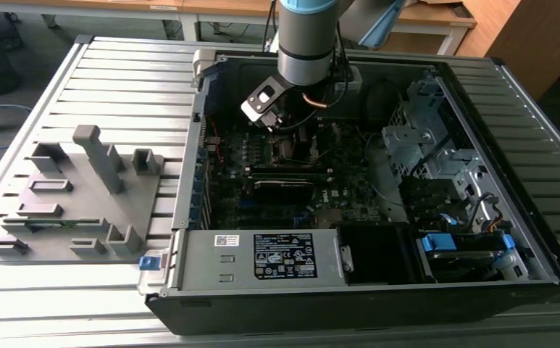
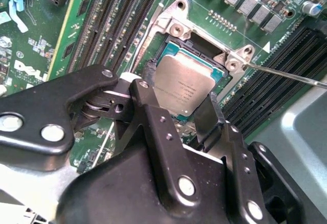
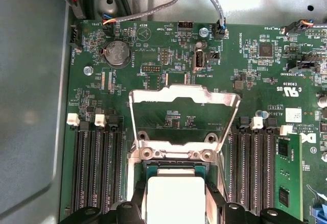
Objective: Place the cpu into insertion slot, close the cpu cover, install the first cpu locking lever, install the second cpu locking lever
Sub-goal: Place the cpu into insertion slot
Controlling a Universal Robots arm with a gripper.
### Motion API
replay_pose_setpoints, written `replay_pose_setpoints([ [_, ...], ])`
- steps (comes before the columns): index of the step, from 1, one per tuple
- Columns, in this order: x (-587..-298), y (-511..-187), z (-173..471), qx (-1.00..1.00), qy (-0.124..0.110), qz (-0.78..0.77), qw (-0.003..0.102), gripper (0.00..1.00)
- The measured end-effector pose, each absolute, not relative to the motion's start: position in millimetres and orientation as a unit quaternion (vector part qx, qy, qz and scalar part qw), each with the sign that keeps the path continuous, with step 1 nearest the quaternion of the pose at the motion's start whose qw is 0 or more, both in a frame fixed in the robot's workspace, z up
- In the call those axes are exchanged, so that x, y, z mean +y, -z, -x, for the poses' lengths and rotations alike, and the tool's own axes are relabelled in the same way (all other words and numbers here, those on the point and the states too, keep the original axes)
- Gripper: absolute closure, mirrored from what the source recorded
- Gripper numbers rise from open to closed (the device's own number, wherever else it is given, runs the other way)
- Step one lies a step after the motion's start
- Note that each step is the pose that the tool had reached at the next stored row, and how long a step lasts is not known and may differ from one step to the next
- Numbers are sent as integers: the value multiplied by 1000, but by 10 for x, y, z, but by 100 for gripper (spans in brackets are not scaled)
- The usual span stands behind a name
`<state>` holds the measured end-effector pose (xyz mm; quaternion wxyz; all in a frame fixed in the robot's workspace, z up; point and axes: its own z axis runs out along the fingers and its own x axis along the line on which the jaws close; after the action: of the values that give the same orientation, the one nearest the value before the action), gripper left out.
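Note:
My gripper (image 1: 293, 136) reaches down into the open computer case, over the motherboard. Its black fingers (image 2: 147, 76) stand on two opposite sides of the cpu (image 2: 185, 82), shut on the chip's edges. The cpu, with its dull silver top, lies in or just over the insertion slot (image 2: 177, 29). In the first wrist view the cpu (image 3: 175, 193) shows between the fingers, at the slot's silvery rim (image 3: 173, 154). The cpu cover (image 3: 184, 95), a thin metal frame, stands raised open behind the slot. A thin locking lever (image 2: 288, 74) sticks out sideways from the slot's corner.
Long black memory slots (image 3: 97, 168) flank the socket on both sides. Cables (image 3: 153, 7) run along the case's wall. The case (image 1: 357, 290) holds a power supply and a drive cage (image 1: 424, 152). A grey fixture (image 1: 77, 196) lies on the slatted table at the exterior view's left.

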<state>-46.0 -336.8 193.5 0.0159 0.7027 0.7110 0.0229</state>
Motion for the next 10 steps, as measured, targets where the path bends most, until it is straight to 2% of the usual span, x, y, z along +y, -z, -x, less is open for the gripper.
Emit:
replay_pose_setpoints([
  [10,-3368,-1934,460,704,-23,-710,16,46],
])
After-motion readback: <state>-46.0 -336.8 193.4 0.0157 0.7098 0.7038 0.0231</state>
